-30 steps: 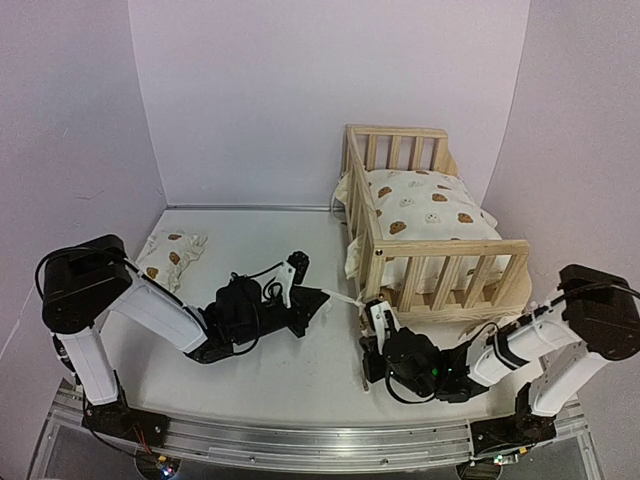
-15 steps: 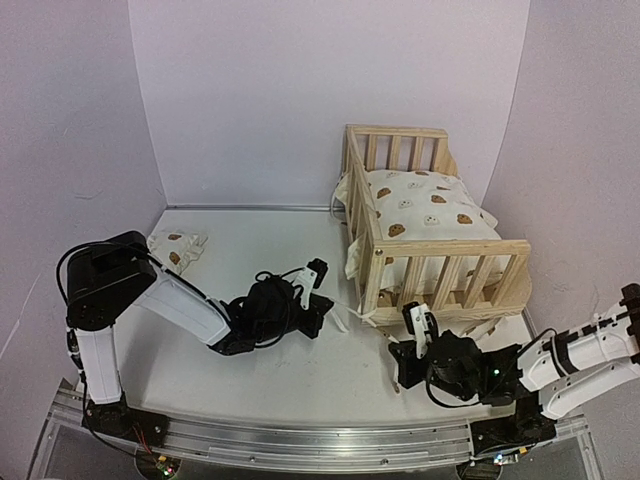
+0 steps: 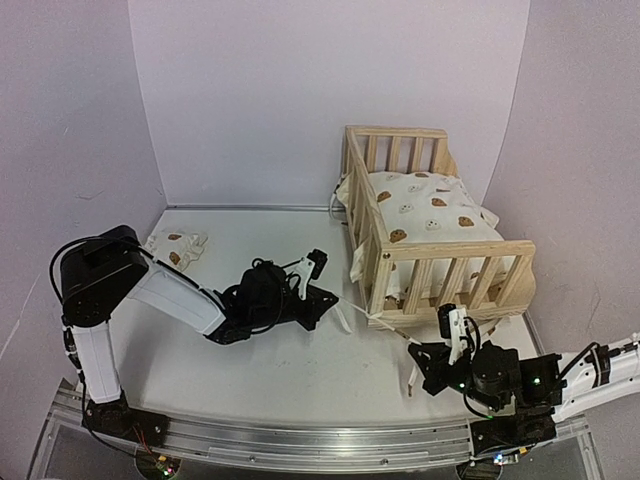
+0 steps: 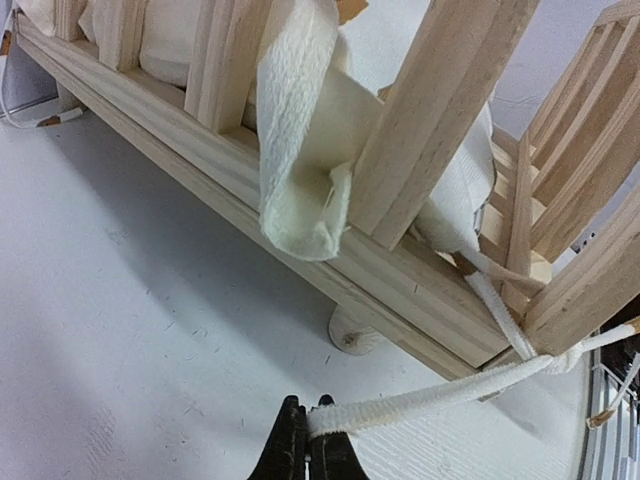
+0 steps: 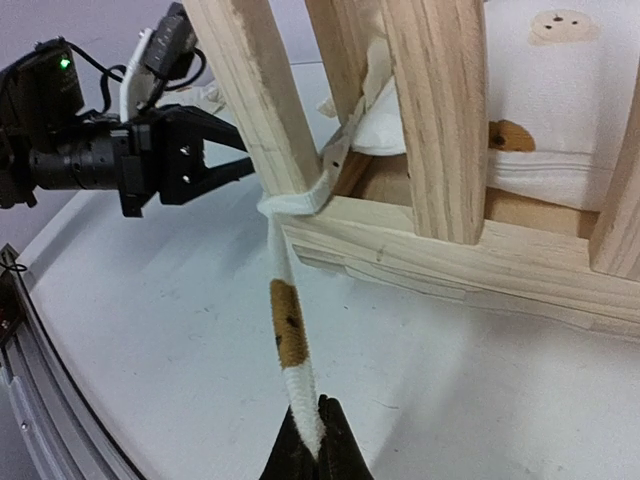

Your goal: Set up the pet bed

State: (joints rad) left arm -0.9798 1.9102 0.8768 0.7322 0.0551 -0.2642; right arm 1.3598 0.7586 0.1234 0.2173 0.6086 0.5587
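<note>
**Right arm backs off and the corner knot pulls tight**

Top view: the right pincer (image 3: 420,368) has slid back from the pet bed (image 3: 440,250) toward the near right corner of the bench (image 3: 260,370). It stays clamped on the bear-print tie (image 3: 409,376), which now runs long from the near-left corner post (image 3: 375,285). The left pincer (image 3: 328,297) has barely shifted near the bench's middle and is shut on the plain tie (image 3: 345,308). The bed sits at the far right of the bench with the cushion (image 3: 425,205) inside. The small pillow (image 3: 172,248) lies well apart by the left edge.

Left wrist: the jaws are closed on the plain tie, which stretches taut to a knot (image 4: 560,360) at the post.

Right wrist: the fingers pinch the bear-print tie just below its brown patch, and the strap loops round the post.

My read is that the two opposing pulls are cinching the knot. Fastening this corner looks nearly done, while the pillow is not yet placed.
</note>
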